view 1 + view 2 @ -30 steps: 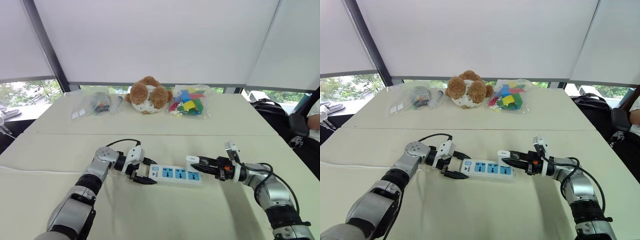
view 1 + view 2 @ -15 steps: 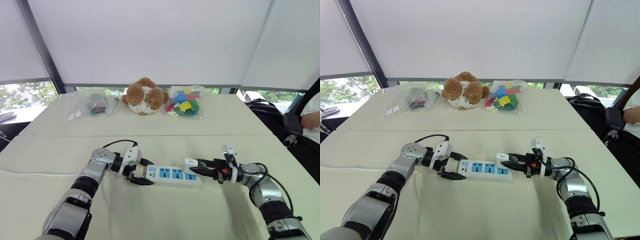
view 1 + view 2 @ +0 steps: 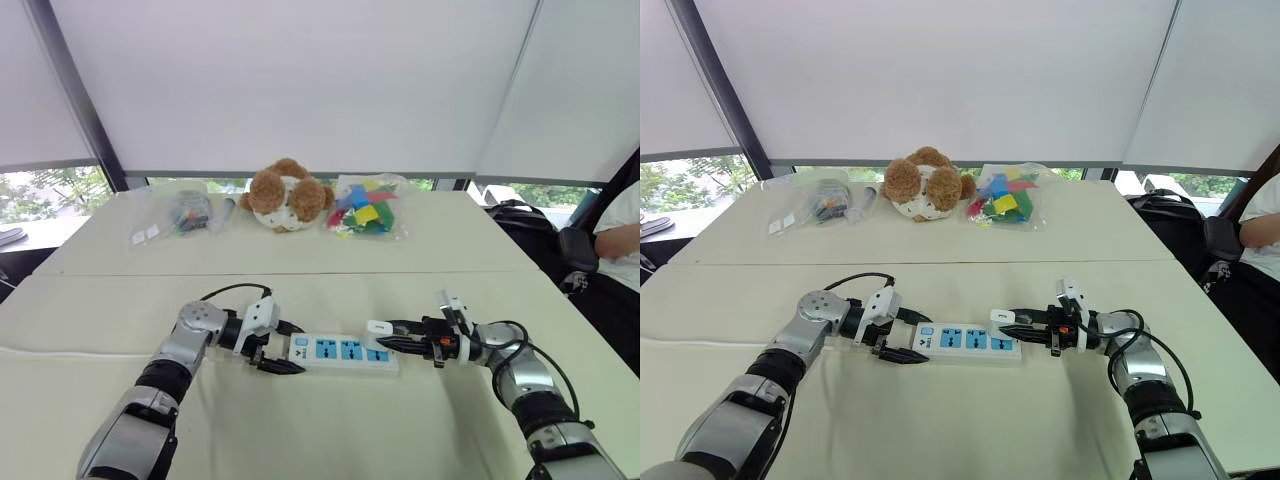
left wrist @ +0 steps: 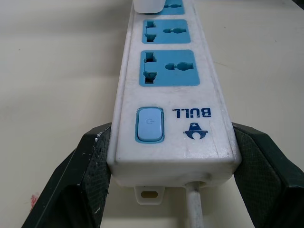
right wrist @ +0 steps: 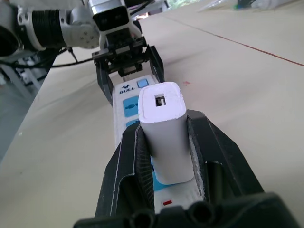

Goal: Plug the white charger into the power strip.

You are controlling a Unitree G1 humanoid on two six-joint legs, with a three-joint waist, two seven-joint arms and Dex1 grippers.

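The long flat white power strip with blue sockets (image 3: 340,352) was seen lying lower centre on the beige worktop (image 3: 300,270), switch end clamped by the left fingers (image 4: 97,166). The small white rounded charger (image 5: 164,135) was gripped by the right fingers (image 5: 133,161), over the strip's far socket.

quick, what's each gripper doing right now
Left gripper: shut on the switch end of the power strip.
Right gripper: shut on the white charger.
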